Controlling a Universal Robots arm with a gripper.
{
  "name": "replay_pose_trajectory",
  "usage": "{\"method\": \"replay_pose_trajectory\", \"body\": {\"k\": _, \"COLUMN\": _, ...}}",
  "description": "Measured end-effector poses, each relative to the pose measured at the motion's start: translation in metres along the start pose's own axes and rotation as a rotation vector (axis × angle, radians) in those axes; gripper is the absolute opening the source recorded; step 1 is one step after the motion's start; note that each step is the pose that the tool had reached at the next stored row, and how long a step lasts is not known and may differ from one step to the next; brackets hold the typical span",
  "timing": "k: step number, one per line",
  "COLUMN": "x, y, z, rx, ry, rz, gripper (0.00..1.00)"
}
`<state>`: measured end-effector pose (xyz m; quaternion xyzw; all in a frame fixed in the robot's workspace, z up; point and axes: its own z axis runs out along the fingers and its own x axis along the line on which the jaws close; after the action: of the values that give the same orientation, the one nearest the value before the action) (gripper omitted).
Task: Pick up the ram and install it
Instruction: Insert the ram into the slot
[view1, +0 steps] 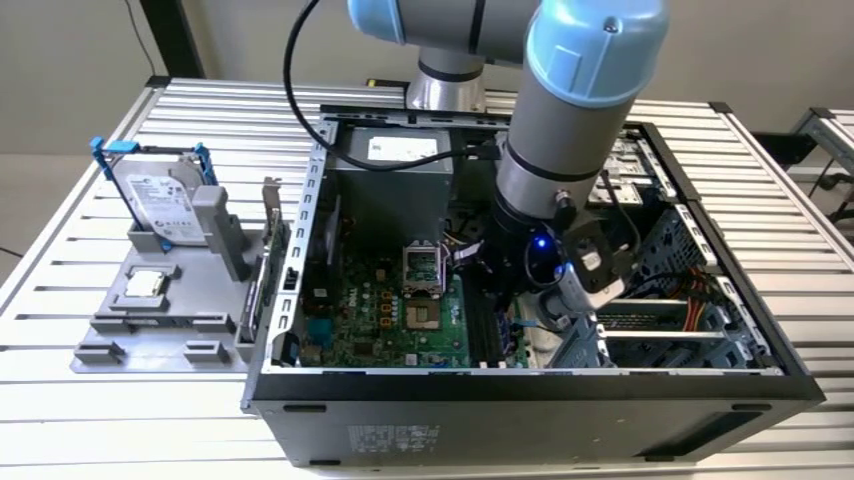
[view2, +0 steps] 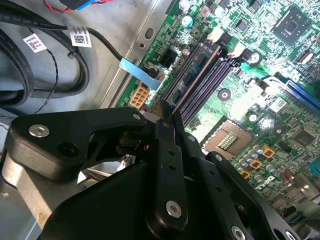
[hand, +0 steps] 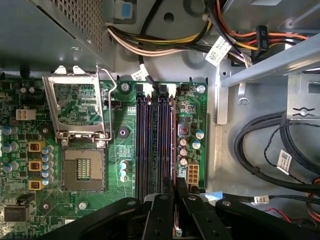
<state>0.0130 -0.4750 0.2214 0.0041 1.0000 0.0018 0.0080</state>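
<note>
The ram (view2: 194, 75) is a thin blue-green stick seen edge-on, standing upright along the outermost of the black motherboard slots (view2: 212, 80). My gripper (view2: 167, 125) is shut on its near end, with the black fingers (view2: 170, 150) pinching the board from both sides. In the first wrist view the ram's edge (hand: 173, 145) runs along the slot nearest the small capacitors, and the gripper (hand: 173, 200) sits over that slot's end. Whether the stick is fully down in the slot cannot be told. In the exterior view the arm (view1: 567, 130) reaches down into the open computer case (view1: 534, 385).
Beside the slots lie the CPU socket (hand: 84, 167) and its raised metal cover (hand: 80, 107). Cable bundles (hand: 270, 150) and a drive cage wall (hand: 280, 62) crowd the other side. Outside the case, a grey holder (view1: 160, 320) carries a hard drive (view1: 160, 200) and a processor chip (view1: 144, 285).
</note>
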Motion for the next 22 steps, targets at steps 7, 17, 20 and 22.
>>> {"method": "replay_pose_trajectory", "body": {"k": 7, "x": -0.0001, "y": 0.0009, "z": 0.0020, "rx": 0.0000, "ry": 0.0000, "rz": 0.000, "gripper": 0.00}}
{"method": "replay_pose_trajectory", "body": {"k": 17, "x": -0.0054, "y": 0.0032, "z": 0.0049, "rx": 0.0007, "ry": 0.0025, "rz": 0.001, "gripper": 0.00}}
{"method": "replay_pose_trajectory", "body": {"k": 20, "x": -0.0054, "y": 0.0033, "z": 0.0051, "rx": 0.0005, "ry": 0.0029, "rz": 0.001, "gripper": 0.00}}
{"method": "replay_pose_trajectory", "body": {"k": 22, "x": -0.0054, "y": 0.0033, "z": 0.0051, "rx": 0.0005, "ry": 0.0040, "rz": 0.001, "gripper": 0.00}}
